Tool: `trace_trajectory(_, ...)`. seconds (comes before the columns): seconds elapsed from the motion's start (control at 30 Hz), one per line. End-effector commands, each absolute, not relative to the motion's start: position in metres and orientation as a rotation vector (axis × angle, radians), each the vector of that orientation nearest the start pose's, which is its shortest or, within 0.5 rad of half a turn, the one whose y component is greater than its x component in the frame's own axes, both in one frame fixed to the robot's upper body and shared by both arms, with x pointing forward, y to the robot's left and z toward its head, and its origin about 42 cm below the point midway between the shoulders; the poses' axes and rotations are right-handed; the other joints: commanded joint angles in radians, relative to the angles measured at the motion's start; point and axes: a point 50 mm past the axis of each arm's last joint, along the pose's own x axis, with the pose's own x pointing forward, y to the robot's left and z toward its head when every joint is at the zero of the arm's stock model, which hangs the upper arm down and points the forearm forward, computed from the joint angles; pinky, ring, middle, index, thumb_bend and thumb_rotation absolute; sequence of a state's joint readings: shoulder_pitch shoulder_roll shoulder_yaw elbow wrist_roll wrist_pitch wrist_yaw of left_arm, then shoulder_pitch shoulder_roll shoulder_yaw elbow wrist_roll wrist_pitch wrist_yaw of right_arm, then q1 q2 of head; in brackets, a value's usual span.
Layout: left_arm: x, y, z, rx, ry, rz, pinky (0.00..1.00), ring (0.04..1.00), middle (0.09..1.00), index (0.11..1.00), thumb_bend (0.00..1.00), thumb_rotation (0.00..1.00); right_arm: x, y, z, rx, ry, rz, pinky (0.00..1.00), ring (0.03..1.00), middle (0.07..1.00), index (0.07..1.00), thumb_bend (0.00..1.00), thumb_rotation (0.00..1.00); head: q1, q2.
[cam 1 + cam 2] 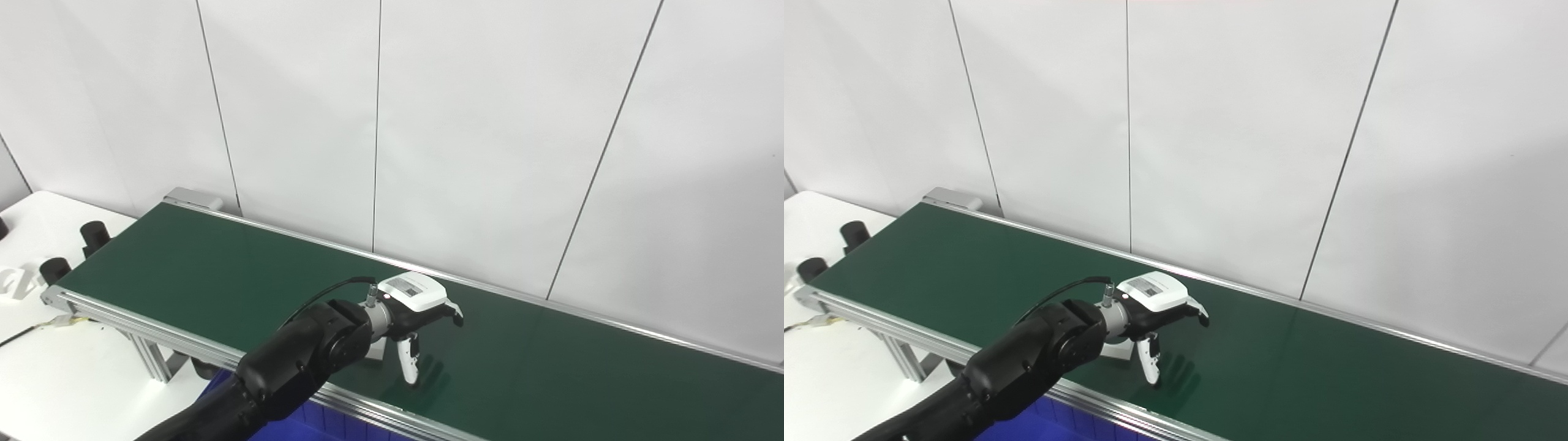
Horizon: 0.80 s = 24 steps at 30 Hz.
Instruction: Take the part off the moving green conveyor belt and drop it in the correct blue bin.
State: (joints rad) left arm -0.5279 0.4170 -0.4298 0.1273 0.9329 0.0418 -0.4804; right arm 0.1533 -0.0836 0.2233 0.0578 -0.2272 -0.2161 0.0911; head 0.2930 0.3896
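My left hand (419, 315) hovers low over the green conveyor belt (233, 275), near its front rail. Its fingers (450, 311) reach out to the right and the thumb (409, 361) points down at the belt, so the hand is open and holds nothing. A small pale grey piece (1119, 350) lies on the belt just under the wrist, partly hidden by the forearm; I cannot tell its shape. A sliver of a blue bin (300, 422) shows below the belt's front rail. The right hand is out of view.
A white table (55, 380) stands to the left with black cylinders (95, 236) and a white object (15, 283) on it. The belt's aluminium frame (147, 334) and leg stand at its left end. White wall panels run close behind the belt.
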Motion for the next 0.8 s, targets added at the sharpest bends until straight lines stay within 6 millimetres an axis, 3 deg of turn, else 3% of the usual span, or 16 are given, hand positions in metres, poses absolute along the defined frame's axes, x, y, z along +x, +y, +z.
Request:
trace_trajectory(0.0,0.430,0.218,0.220,1.596,-0.154,-0.517,0.85,0.858,0.856,0.809,0.96,0.10,0.222,-0.173,0.065,-0.255,-0.095,0.321,0.71,0.795,0.835,0.911,0.52,0.29,-0.001,0.002)
trace_trajectory(0.33,0.430,0.236,0.212,1.625,-0.115,-0.496,0.87,0.857,0.849,0.820,0.97,0.13,0.220,-0.173,0.066,-0.259,-0.101,0.321,0.70,0.798,0.841,0.910,0.53,0.32,-0.006,0.008)
trace_trajectory(0.77,0.425,0.254,0.198,1.635,-0.082,-0.457,0.87,0.867,0.872,0.838,0.96,0.15,0.219,-0.171,0.067,-0.258,-0.098,0.323,0.70,0.800,0.842,0.911,0.52,0.29,-0.012,0.014)
